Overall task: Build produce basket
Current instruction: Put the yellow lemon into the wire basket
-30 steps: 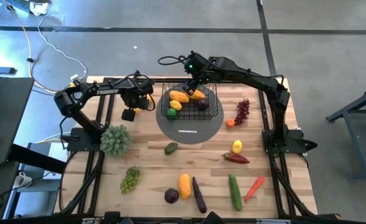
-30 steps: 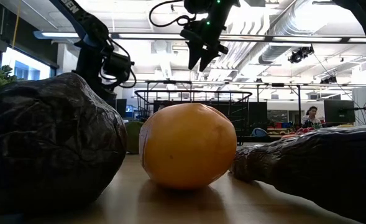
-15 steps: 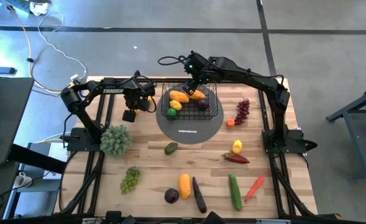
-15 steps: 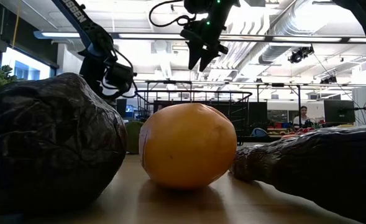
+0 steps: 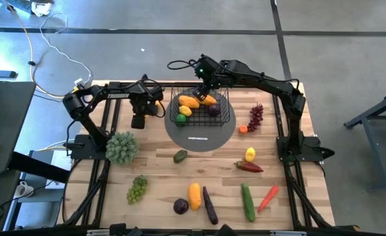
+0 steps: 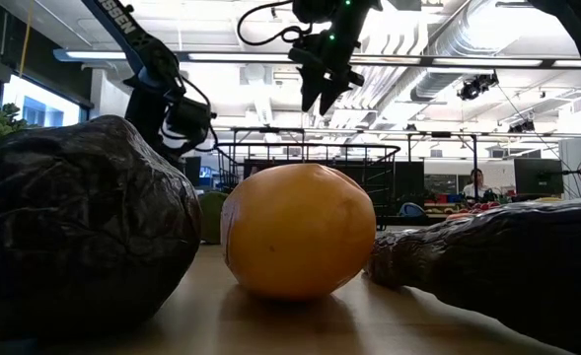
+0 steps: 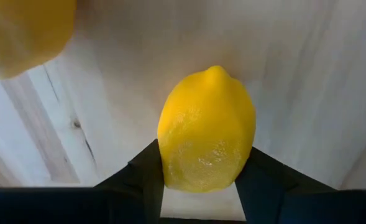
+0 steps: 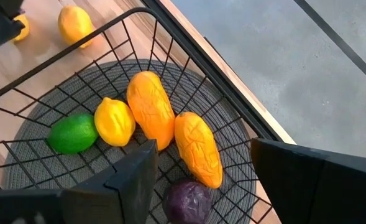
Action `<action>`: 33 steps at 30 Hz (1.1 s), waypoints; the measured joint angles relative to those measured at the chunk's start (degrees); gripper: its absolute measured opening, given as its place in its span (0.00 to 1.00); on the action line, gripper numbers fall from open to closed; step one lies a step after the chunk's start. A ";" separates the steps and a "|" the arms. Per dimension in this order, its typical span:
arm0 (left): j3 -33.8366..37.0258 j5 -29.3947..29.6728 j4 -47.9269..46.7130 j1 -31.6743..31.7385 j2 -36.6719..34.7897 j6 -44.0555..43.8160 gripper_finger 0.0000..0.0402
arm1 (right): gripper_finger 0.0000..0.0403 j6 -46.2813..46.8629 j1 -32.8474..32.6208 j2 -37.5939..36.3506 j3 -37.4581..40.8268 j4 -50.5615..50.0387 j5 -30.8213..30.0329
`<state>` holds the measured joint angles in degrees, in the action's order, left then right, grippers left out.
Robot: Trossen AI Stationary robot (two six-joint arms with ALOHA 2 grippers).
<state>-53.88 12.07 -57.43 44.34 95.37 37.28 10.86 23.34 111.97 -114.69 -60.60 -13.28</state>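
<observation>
1. Two arms work at the far end of the wooden table (image 5: 160, 167), where the black wire basket (image 5: 223, 109) stands on a round grey disc (image 5: 199, 134). Seen from the right wrist, the basket already holds two orange pieces, a yellow lemon, a green lime and a dark purple fruit. More produce lies loose on the near half of the table: green grapes (image 5: 137, 188), an avocado (image 5: 180, 156), an aubergine (image 5: 210, 206), a cucumber (image 5: 247, 201), a red pepper and a carrot (image 5: 249, 167).

2. The step in hand looks like a lemon pick-up just beside the basket on the left arm's side. To do it well, I would judge: close squarely across the lemon's middle, let the grip settle, lift straight up until clear of the basket rim, and only then carry it across.

3. The left gripper (image 7: 200, 186) points down at the table beside the basket. Its two dark fingers touch both flanks of a yellow lemon (image 7: 206, 130), narrowed onto it in a grasp, with the lemon low over the wood.

4. The right gripper (image 8: 201, 171) hovers over the basket, fingers spread wide and holding nothing.
</observation>
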 joint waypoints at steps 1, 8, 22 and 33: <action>-0.34 -0.84 -0.39 0.00 -0.31 -1.14 0.37 | 0.58 0.75 -0.12 0.01 0.00 0.00 0.00; -3.81 -3.21 -1.19 -0.43 -3.97 -6.27 0.37 | 0.55 3.82 -0.23 -0.01 0.00 -1.90 0.22; -13.71 -7.97 1.30 -1.15 -11.39 -16.92 0.37 | 0.52 7.15 -0.08 -0.76 0.00 -3.91 -0.23; -17.04 -13.34 12.78 -6.15 -13.00 -26.23 0.37 | 0.52 7.05 1.06 -5.42 0.00 -4.08 -2.82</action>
<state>-70.92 -1.27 -44.65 38.19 82.37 11.04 17.91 24.41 106.56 -114.69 -64.67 -16.10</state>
